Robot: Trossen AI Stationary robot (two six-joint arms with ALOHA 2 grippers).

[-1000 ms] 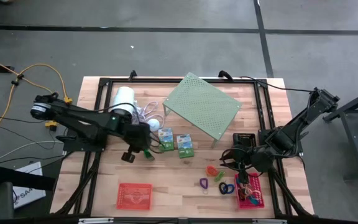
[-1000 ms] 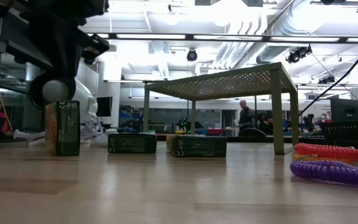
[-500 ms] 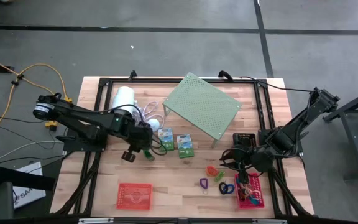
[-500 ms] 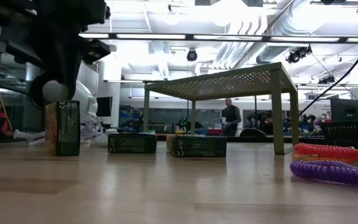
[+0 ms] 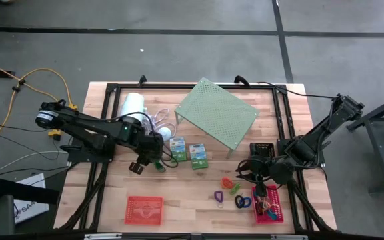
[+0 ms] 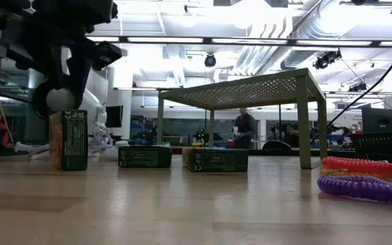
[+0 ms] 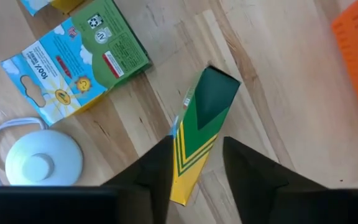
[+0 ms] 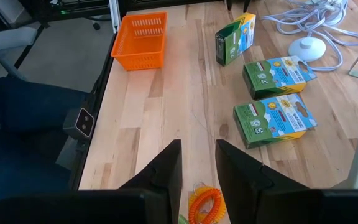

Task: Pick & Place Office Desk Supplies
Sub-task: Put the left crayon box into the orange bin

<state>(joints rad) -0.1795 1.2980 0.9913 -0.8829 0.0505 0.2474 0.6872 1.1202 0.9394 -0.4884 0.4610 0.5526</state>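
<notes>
Left gripper [image 7: 194, 163] parted, above upright yellow-green box [image 7: 199, 127] on surface [image 5: 199, 193], just beside two flat green-white boxes [image 5: 187, 152]. Right gripper [image 8: 197, 171] parted, grasping nothing, above orange coil [image 8: 204, 202].

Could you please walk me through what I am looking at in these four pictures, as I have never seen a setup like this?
This is a robot with two dark arms at a wooden table, each ending in a two-finger gripper. One picture looks straight down, one looks level across the tabletop, and two come from cameras on the wrists.

The left gripper hangs open just over a green and yellow box standing on its edge, its fingers still above it, not yet closed. The right gripper waits open near the pink basket, holding nothing.

On the table lie two flat green-white boxes, coiled loops, a red basket, a black basket, a pale green metal shelf and a white cylinder with a cord. People show far behind.
</notes>
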